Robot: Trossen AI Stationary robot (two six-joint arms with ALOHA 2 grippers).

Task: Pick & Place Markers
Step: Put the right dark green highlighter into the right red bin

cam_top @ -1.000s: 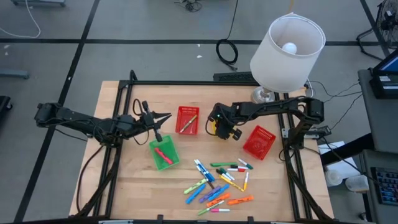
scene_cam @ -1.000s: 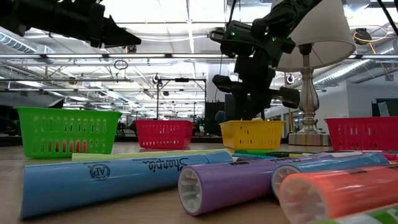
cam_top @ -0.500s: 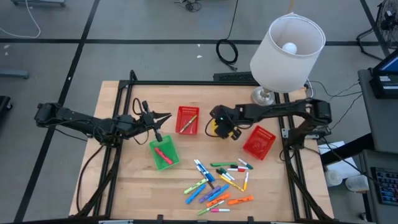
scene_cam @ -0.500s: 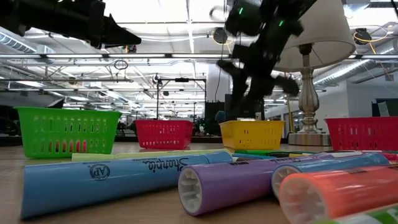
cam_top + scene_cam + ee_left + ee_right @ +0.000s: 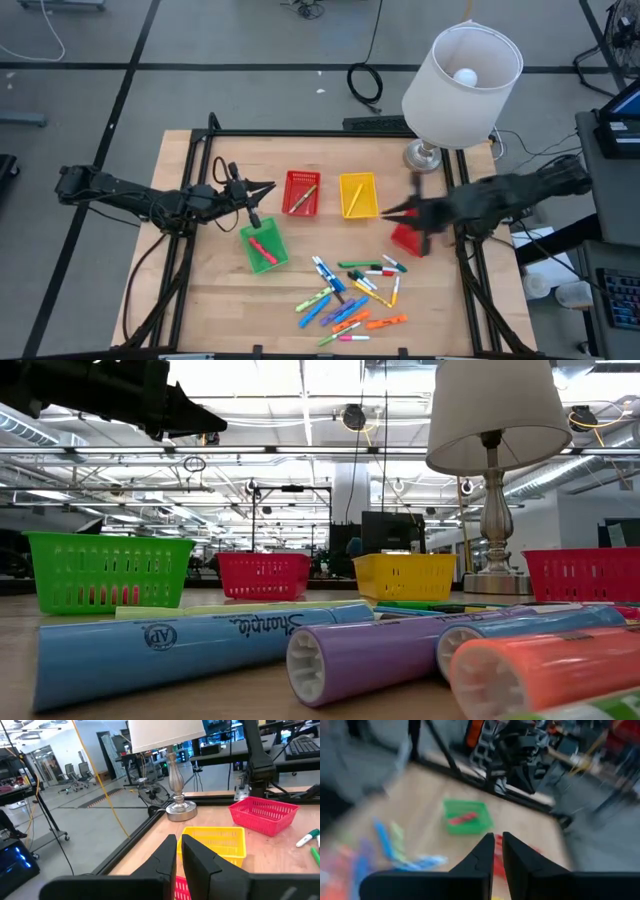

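Several markers in many colours lie loose on the wooden table near its front edge. In the low view they fill the foreground, among them a purple one. More markers rest inside the green basket, the middle red basket and the yellow basket. My left gripper hangs level and shut above the table, left of the middle red basket, with nothing in it. My right gripper is blurred above the right-hand red basket, shut and with nothing in it.
A lamp with a white shade stands at the table's far right corner. A black frame runs along the table's edges. The four baskets stand in a row across the table's middle.
My right gripper has swung up and away from above the yellow basket toward the table's right edge, rolling as it went, and has left the low view. The yellow basket, hidden under it before, now shows with a marker inside.
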